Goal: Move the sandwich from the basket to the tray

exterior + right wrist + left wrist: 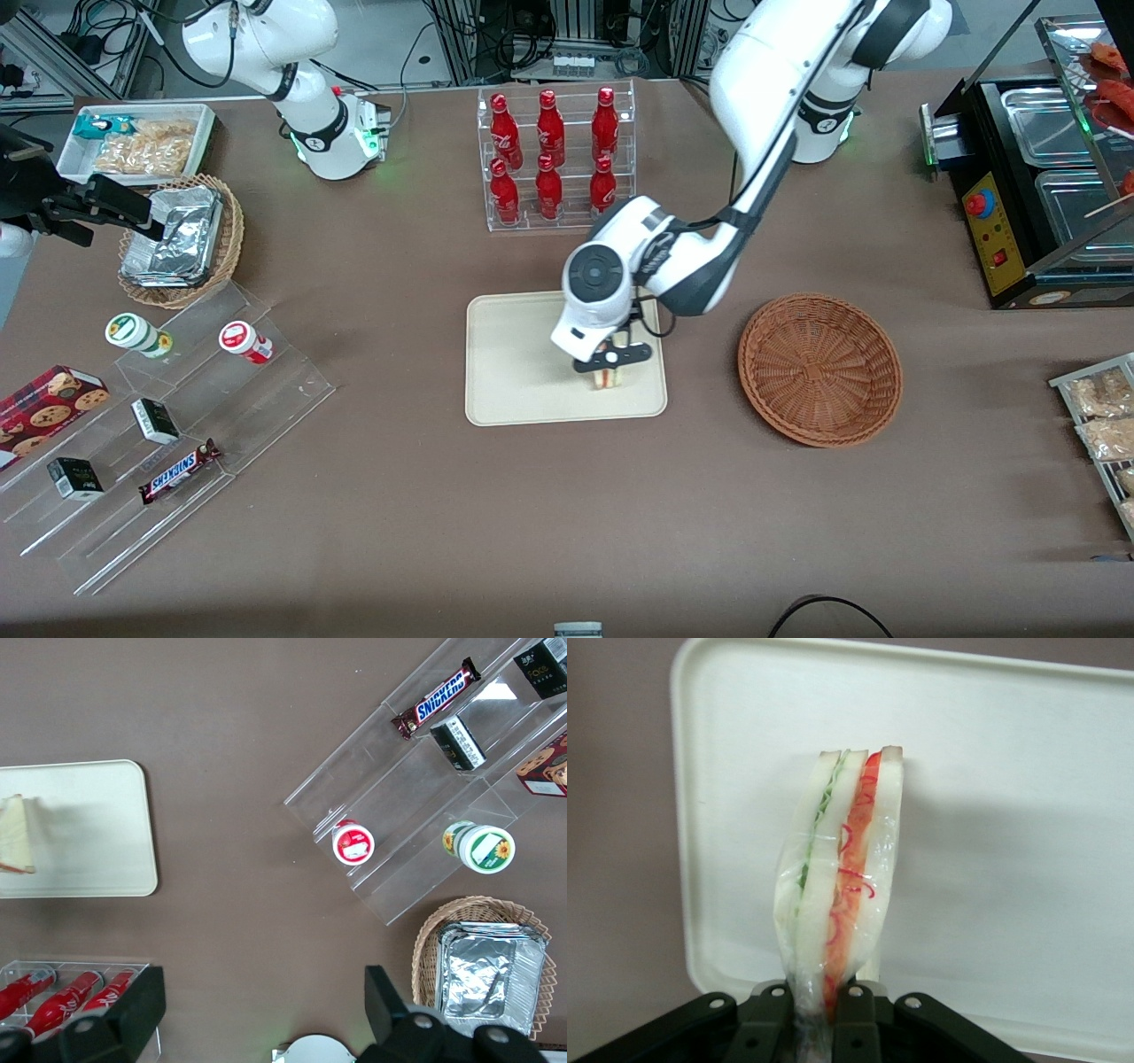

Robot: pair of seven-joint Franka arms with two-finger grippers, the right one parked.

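Claw (609,361) is down over the tray (514,372), black fingers (772,1020) pinched tight on the sandwich (842,868), no visible gap between pads and bread. The sandwich is a slim wedge w/ pale white bread slabs, a thin green layer along one seam and a red-orange layer w/ curly red shreds along the next, all wrapped in clear, crinkly film that bunches where the fingers grip. It stands on edge, cut face toward the wrist cam, low over the tray at the side nearer the basket; can't tell if it's touching the tray's surface.

Tray is flat, smooth, matte cream, rectangular w/ rounded corners and a low lip, sitting on the brown tabletop (443,532). Its surface around the sandwich is bare.

The basket (819,368) sits beside the tray, toward the working arm's end: round, shallow, reddish-brown wicker, ribs fanning out from the centre to a braided rim, nothing in it.

Farther from the front cam than the tray is a clear acrylic rack (556,159) of glossy red bottles.
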